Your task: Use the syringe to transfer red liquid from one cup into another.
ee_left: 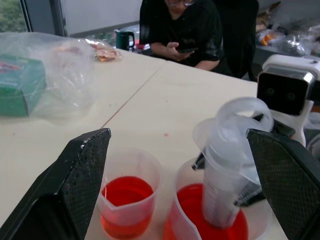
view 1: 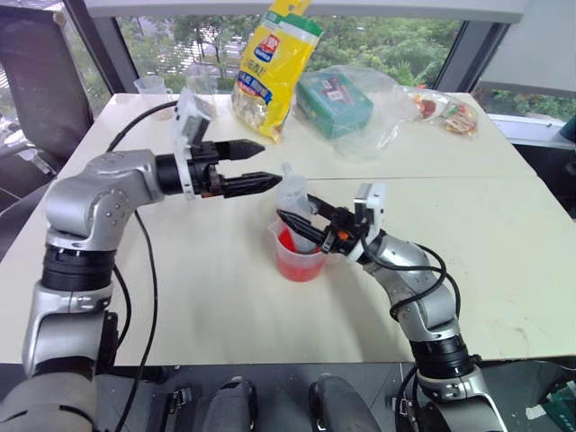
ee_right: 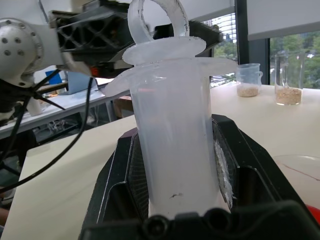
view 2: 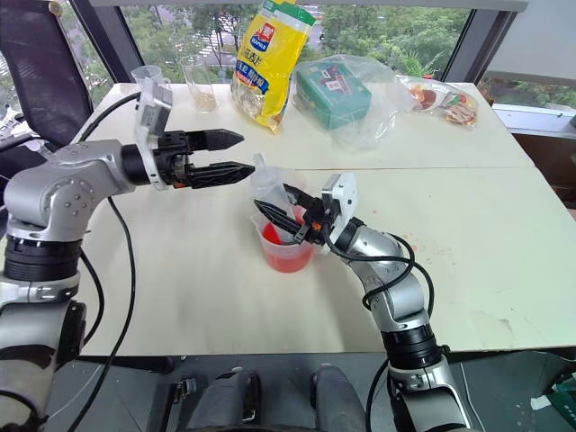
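Two cups sit close together near the middle of the table: the wider handled cup, holding most of the red liquid, and the smaller cup just beside it, red at the bottom. The right gripper is clamped on the barrel of the syringe, which stands tip-down in the wider cup with its plunger pressed in. The left gripper hangs level beside the plunger ring, jaws spread wide and holding nothing. The filling step looks to be in hand: the tip is in the liquid but the barrel shows no red yet. The next move likely calls for the left fingers to close on the ring and draw it upward while the right keeps the barrel steady. Room is ample, since the cups sit well back from every table edge, and the yellow bag, the green box in its plastic wrap and the far cups lie well apart behind.
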{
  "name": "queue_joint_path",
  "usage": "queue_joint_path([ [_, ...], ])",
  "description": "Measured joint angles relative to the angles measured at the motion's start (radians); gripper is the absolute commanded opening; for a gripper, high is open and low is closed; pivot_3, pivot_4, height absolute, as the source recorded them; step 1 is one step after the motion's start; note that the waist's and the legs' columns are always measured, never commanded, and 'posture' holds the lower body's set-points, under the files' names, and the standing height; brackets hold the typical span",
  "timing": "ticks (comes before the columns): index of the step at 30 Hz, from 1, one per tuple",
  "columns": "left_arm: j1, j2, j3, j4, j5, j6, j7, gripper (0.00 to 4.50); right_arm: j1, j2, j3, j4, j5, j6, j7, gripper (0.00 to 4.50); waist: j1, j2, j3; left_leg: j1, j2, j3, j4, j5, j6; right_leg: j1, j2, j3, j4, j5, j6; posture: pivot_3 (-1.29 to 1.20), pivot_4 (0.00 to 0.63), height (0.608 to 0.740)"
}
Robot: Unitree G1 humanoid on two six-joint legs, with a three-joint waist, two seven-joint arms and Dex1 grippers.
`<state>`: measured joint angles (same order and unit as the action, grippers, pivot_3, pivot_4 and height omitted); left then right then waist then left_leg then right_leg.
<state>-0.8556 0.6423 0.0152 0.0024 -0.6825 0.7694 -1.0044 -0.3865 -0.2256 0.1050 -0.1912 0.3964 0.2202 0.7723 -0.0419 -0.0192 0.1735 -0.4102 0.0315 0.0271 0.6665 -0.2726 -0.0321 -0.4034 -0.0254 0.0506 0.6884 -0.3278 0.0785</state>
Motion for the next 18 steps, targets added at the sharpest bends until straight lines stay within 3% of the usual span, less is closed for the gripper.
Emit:
queue_joint_path([
  [9,-0.017,-0.068,-0.032,0.031,0.026,-0.016,-0.032,4.50,0.000,-0.016,0.004,-0.003,0.002,0.000,0.013,1.38,-0.001,0.000,0.000,0.000,0.000,0.000,0.000,0.000,0.000,0.000,0.000,0.000,0.000,0.000,0.000,0.00,0.150,0.740],
  [13,-0.019,-0.100,-0.033,0.036,0.029,-0.015,-0.040,3.18,0.000,-0.025,0.003,-0.003,0.002,0.003,0.015,1.38,0.001,0.000,0.000,0.000,0.000,0.000,0.000,0.000,0.000,0.000,0.000,0.000,0.000,0.000,0.000,0.00,0.150,0.740],
  [18,-0.019,-0.123,-0.038,0.034,0.026,-0.012,-0.063,0.65,-0.002,-0.030,-0.003,-0.003,0.002,0.015,0.008,1.38,0.000,0.000,0.000,0.000,0.000,0.000,0.001,0.000,0.000,0.001,0.000,0.000,0.000,0.000,0.000,0.00,0.150,0.740],
])
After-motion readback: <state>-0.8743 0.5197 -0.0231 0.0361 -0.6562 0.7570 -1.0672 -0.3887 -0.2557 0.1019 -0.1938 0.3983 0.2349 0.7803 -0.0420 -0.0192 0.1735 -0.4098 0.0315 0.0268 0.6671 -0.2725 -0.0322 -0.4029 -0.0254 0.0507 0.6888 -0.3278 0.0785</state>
